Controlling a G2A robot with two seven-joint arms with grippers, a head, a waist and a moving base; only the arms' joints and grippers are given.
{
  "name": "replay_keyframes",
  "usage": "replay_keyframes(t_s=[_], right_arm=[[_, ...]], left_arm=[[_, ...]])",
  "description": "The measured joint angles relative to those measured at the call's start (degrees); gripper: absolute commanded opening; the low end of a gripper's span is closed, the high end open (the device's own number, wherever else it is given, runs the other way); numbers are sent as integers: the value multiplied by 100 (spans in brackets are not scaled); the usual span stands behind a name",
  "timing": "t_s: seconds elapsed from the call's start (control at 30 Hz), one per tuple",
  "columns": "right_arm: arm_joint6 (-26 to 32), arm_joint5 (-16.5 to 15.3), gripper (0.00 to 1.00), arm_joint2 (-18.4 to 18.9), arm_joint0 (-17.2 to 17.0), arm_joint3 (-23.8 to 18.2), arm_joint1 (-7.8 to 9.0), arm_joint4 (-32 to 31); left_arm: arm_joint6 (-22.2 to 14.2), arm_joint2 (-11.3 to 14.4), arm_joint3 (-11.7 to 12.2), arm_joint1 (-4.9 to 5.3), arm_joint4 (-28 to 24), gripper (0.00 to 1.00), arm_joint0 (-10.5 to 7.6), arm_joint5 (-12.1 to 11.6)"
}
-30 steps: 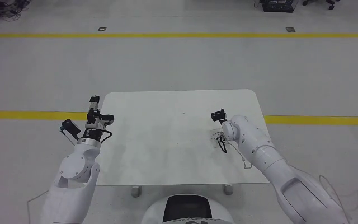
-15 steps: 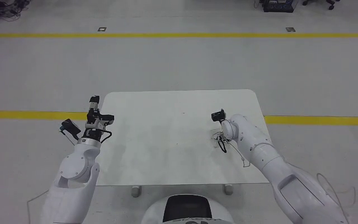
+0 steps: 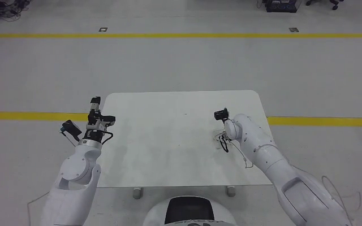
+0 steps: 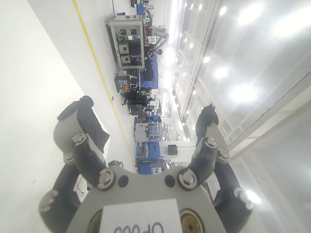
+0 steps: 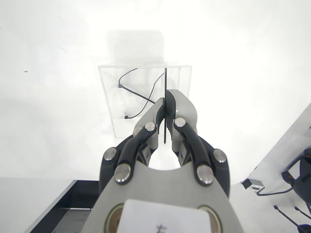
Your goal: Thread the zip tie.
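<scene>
Over the right part of the white table point(image 3: 169, 135), my right gripper point(image 5: 166, 95) is clenched on a black zip tie point(image 5: 165, 78). My right wrist camera gives the detail: the strap is pinched between the ribbed pads point(image 5: 171, 105), running straight along them, with one end sticking out past the fingertips and the other ending in the gap behind the pads. Beneath it, a clear tray point(image 5: 109, 107) rests on the table, with two more black zip ties point(image 5: 136, 94) lying curved and crossing inside it. From the top view, that tray is a faint outline under my right arm point(image 3: 249, 141), and the ties read as thin dark loops, too small to tell apart. My left gripper point(image 4: 145, 105) is released, its fingers spread wide with nothing between them. Its own camera looks out across the hall, along a yellow floor line point(image 4: 97, 56). The top view places that gripper point(image 3: 99, 113) at the table's left edge, well apart from the tray.
</scene>
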Motion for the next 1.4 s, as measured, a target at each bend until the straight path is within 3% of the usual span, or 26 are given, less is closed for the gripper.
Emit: replay_keyframes(t_s=[0.13, 0.27, 0.4, 0.57, 0.73, 0.93, 1.13, 1.4], right_arm=[[113, 45, 0, 373, -347, -695, 192, -200], [236, -107, 0, 921, -869, -1564, 429, -320], [351, -476, 0, 1646, -1516, -2448, 666, -217], [393, -1013, 0, 2318, -2034, -2973, 828, 159], [490, -1946, 0, 2821, -2220, -2922, 927, 1027], [914, -2997, 0, 3093, -1998, -2296, 994, 2222], [1415, -3033, 0, 2856, -1626, -1831, 1036, 3095], [1427, -3034, 0, 2819, -1597, -1801, 1040, 3135]], left_arm=[[0, 0, 0, 0, 0, 100, 0, 0], [0, 0, 0, 0, 0, 100, 0, 0], [0, 0, 0, 0, 0, 100, 0, 0], [0, 0, 0, 0, 0, 100, 0, 0], [0, 0, 0, 0, 0, 100, 0, 0], [0, 0, 0, 0, 0, 100, 0, 0], [0, 0, 0, 0, 0, 100, 0, 0], [0, 0, 0, 0, 0, 100, 0, 0]])
